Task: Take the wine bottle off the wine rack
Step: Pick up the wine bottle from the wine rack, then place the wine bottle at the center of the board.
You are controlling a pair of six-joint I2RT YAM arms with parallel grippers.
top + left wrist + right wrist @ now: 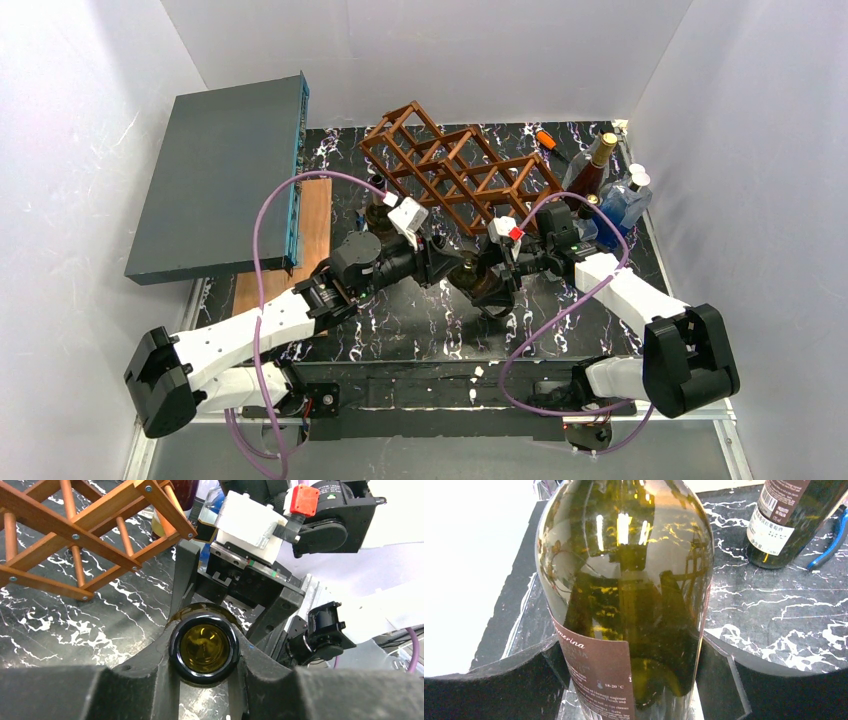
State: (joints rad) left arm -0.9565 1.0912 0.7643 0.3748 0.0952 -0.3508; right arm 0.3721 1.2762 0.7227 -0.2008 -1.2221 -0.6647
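In front of the wine rack (455, 165), in the top view, the wine bottle (487, 285) is held between the two arms. It is clear of the lattice and over the marbled table (400, 320). I cannot tell whether it is lifted or resting there. The left gripper (441, 262) has the neck end and the right gripper (517, 262) has the body. The step in hand looks like handing the bottle over from the right gripper to the left. Doing it well means the left holding firm while the right lets go, since any pull apart or twist could slide the glass in one grip. Heading for the near side of the table would keep it away from the rack's corner and from the spare bottles (598, 178) crowded at the far right.

At the left wrist, the open mouth of the bottle faces the lens. The black fingers (150, 672) are pressed in on the neck from both sides just under the lip, with no gap showing. The rack's near corner sits close by, up and to the left. The right gripper's jaws straddle the body behind.

At the right wrist, green glass fills the frame, with its brown label low down. The wide-set pads (724, 680) bear on either flank, so this gripper is pinching the bottle too, spread as wide as the body. So smooth and round a wall could roll in the pads, so the neck grip should stay firm.
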